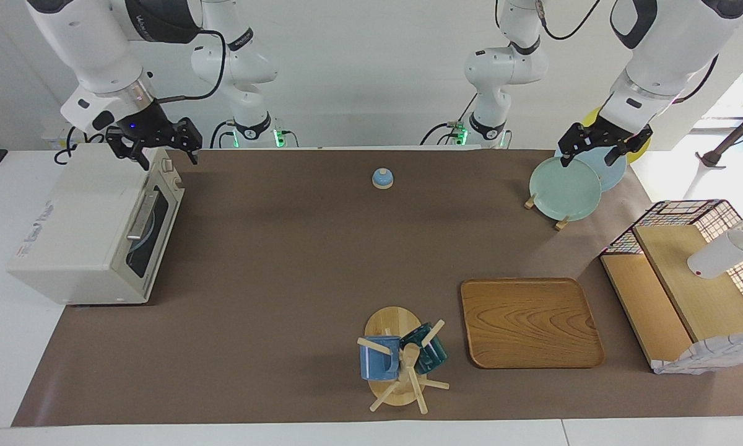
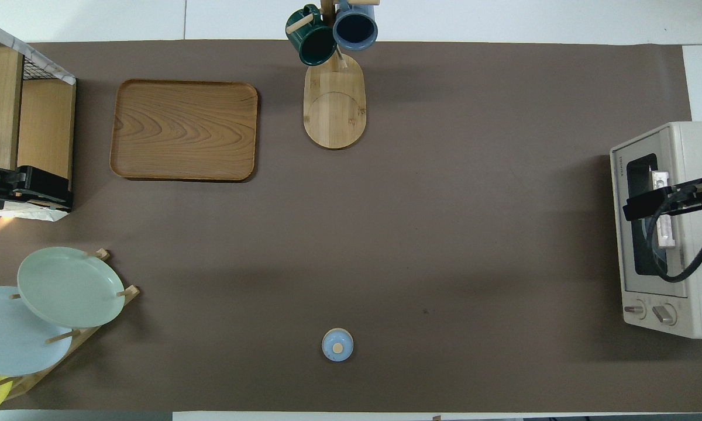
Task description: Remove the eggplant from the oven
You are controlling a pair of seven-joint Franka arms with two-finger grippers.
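Note:
The off-white oven stands at the right arm's end of the table, its dark glass door shut and facing the table's middle. The eggplant is hidden. A pale round shape shows dimly through the glass. My right gripper hangs open above the middle of the oven's door side, away from the knobs. In the overhead view the right gripper covers part of the oven door. My left gripper waits open beside the plate rack, holding nothing.
A small blue bell sits near the robots at mid-table. Green and blue plates stand in a wooden rack. A wooden tray, a mug tree with two mugs, and a wire-and-wood shelf lie farther out.

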